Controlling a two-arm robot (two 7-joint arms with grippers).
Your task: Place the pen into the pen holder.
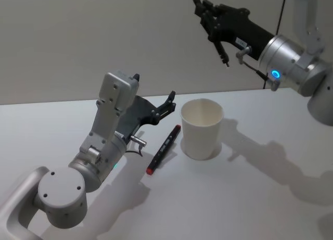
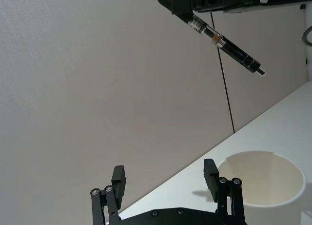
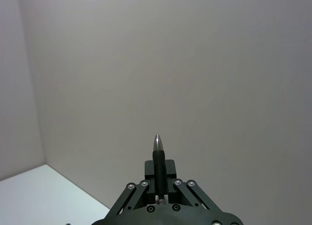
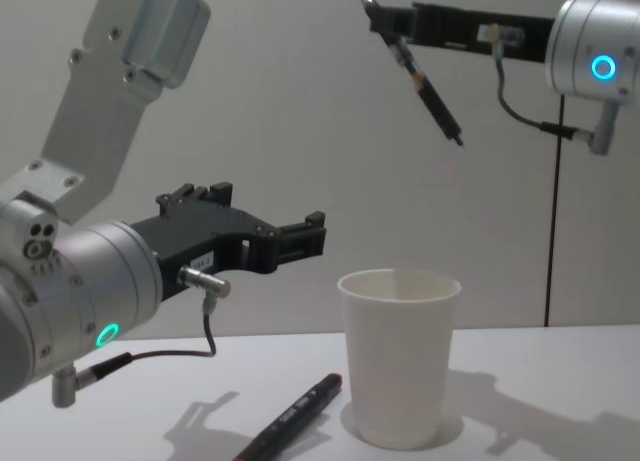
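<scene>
White table; right gripper raised above pen holder, clamping pen; left gripper spread.

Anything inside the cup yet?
No pen sticks out of the cup; its visible inner wall is bare, its bottom hidden by the near wall. One pen lies beside it; the right gripper holds a second pen aloft.

A black pen is clamped between the closed fingers of the right gripper, with its silver tip pointed away from the camera. A plain grey wall is seen behind it, and a patch of white table is met by that wall.
</scene>
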